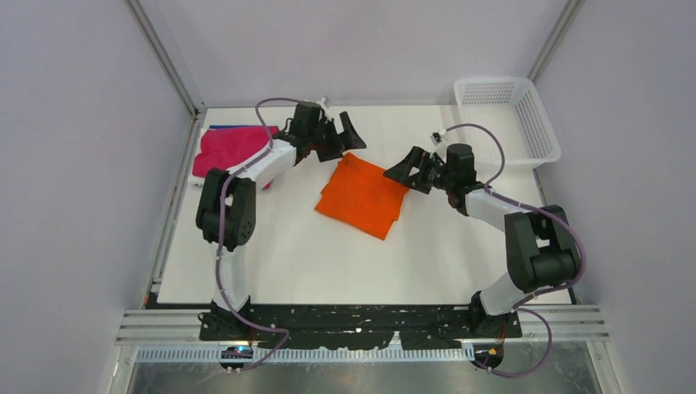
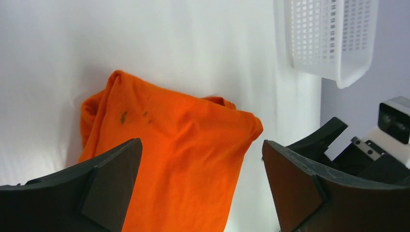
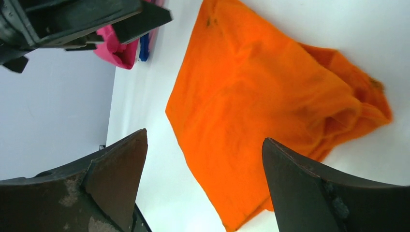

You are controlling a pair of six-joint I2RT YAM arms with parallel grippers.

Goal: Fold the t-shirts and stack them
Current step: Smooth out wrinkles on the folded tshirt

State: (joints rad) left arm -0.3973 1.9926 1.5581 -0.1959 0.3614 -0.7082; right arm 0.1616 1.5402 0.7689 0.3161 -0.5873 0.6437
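Note:
An orange t-shirt (image 1: 361,195) lies folded into a rough rectangle in the middle of the white table; it also fills the left wrist view (image 2: 169,130) and the right wrist view (image 3: 261,96). My left gripper (image 1: 343,139) (image 2: 200,145) hangs open above the shirt's far corner, holding nothing. My right gripper (image 1: 408,176) (image 3: 204,140) hangs open just off its right corner, also holding nothing. A magenta-pink t-shirt (image 1: 232,148) (image 3: 118,48) lies folded at the back left. A blue one (image 1: 238,128) (image 3: 144,48) shows only as a thin edge under it.
A white mesh basket (image 1: 509,119) (image 2: 329,38) stands at the back right corner. Grey walls enclose the table on three sides. The left arm's elbow (image 1: 226,209) rises over the left side, the right arm's elbow (image 1: 538,246) over the right.

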